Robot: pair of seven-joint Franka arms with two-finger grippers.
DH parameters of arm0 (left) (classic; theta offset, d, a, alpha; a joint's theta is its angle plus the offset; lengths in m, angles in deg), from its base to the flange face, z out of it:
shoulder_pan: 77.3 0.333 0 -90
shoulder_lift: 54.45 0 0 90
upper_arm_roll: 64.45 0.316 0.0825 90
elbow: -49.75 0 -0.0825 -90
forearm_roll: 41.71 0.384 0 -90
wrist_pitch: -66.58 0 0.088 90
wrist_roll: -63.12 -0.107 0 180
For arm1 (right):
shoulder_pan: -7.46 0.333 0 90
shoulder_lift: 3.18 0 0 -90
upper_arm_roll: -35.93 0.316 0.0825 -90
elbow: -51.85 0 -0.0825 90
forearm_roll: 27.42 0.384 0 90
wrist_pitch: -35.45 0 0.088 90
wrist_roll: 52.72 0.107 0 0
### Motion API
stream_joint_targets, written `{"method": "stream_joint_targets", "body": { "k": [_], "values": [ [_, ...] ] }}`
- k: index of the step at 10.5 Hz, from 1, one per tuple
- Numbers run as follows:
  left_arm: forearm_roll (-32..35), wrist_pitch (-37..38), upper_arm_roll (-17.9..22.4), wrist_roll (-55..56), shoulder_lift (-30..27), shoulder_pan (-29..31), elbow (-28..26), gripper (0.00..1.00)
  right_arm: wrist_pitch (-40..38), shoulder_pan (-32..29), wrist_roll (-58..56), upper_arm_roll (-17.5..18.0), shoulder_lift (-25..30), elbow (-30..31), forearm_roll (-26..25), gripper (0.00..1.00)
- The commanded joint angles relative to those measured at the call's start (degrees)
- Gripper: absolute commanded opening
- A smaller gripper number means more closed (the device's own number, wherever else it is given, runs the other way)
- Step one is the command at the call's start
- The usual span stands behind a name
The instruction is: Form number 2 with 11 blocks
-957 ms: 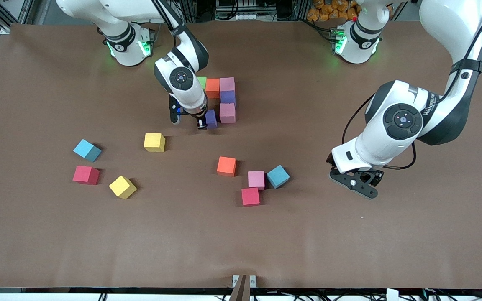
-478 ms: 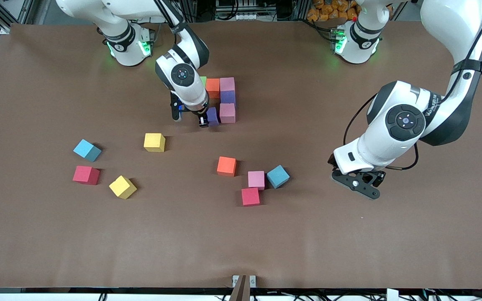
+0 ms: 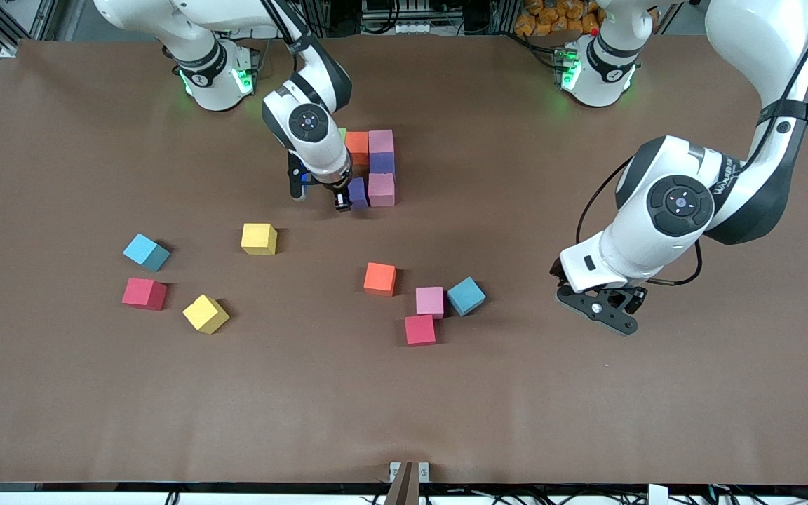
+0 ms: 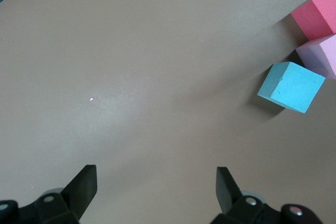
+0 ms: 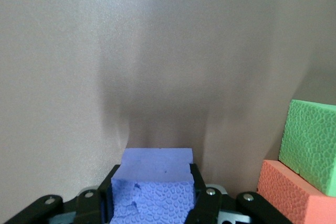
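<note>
Right tool (image 3: 340, 198) grips purple block (image 5: 152, 184); left tool (image 4: 155, 192) waits, spread wide

Loose blocks (image 3: 379, 278) lie nearer the camera than the partial digit (image 3: 381, 168)

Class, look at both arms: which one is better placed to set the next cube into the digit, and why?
Right. The right gripper is shut on a purple cube beside the pink block of the number 2. The left gripper waits open over bare table.

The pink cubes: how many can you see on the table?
3. Two sit in the started number 2: one beside the orange cube, one nearer the camera. The third lies loose between the red cube and blue cube. Others may be hidden.
</note>
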Motion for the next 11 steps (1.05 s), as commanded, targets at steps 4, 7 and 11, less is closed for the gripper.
{"method": "stream_joint_targets", "body": {
  "k": [4,7,11],
  "values": [
    [1.6,0.7,-0.5,-0.4,0.2,0.0,0.8,1.0,1.4,1.0,3.3,0.6,-0.4,2.3,-0.2,0.0],
    [1.4,0.7,-0.5,-0.4,0.3,0.2,0.8,1.0,1.4,1.0,3.4,1.3,0.1,2.6,-0.2,0.0],
    [1.3,0.7,-0.5,-0.2,0.7,-0.1,0.8,1.0,1.3,0.9,3.8,1.3,0.1,2.6,-0.2,0.0]
  ]
}}
